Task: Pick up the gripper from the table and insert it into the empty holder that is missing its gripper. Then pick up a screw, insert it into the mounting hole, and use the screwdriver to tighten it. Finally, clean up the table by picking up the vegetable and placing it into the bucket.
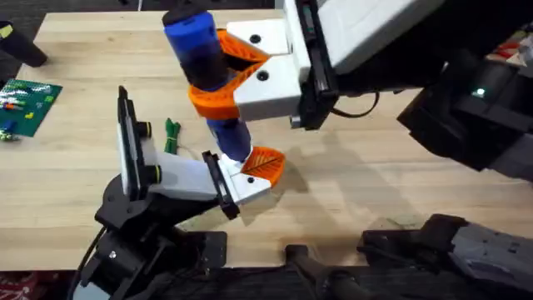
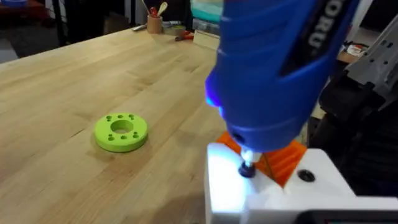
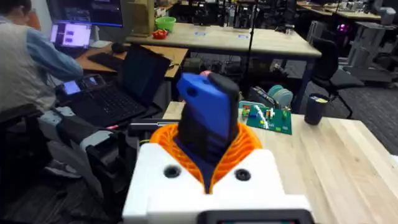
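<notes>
My right gripper [image 1: 208, 71] reaches in from the right, its orange jaws shut on the blue screwdriver [image 1: 204, 62], which stands tilted, tip down. The tip [image 2: 247, 168] rests on a dark screw head in the white holder [image 1: 187, 177], lit by the driver's small light. That holder is the body of my left gripper. The small orange ribbed gripper [image 1: 265, 164] sits in the holder's end, beside the tip [image 2: 285, 160]. The dark-green vegetable [image 1: 171, 133] lies on the table just behind the holder. From the right wrist, the screwdriver [image 3: 208, 115] shows between the orange jaws. The bucket, a dark cup, stands at the table's far left corner.
A lime-green disc [image 2: 121, 132] with a centre hole lies on the wood beyond the holder. A green toy-brick baseplate [image 1: 25, 104] sits at the table's left edge. A tan cup [image 2: 154, 23] holding sticks stands at the far edge. The left arm's black base [image 1: 125, 237] occupies the front left.
</notes>
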You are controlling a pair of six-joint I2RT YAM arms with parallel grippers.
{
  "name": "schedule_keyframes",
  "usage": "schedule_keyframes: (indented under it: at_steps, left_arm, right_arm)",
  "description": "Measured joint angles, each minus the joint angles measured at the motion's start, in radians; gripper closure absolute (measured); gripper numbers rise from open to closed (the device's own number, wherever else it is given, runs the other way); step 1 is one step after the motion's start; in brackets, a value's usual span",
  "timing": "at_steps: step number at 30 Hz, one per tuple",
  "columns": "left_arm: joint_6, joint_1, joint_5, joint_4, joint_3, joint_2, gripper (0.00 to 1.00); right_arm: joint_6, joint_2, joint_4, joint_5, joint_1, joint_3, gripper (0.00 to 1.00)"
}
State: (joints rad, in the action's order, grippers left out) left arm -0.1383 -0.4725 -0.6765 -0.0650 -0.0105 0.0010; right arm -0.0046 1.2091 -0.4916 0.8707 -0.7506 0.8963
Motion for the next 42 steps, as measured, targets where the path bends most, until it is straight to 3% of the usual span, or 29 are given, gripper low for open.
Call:
schedule_keyframes:
  at_steps: [36, 42]
  left_arm:
    - [0.000, 0.000, 0.000, -0.002, 0.000, 0.000, 0.987]
    - [0.001, 0.000, 0.004, 0.001, 0.000, 0.000, 0.987]
  right_arm:
    - [-0.004, -0.001, 0.042, -0.014, 0.000, 0.001, 0.970]
    - [0.009, 0.003, -0.055, -0.009, 0.000, -0.006, 0.970]
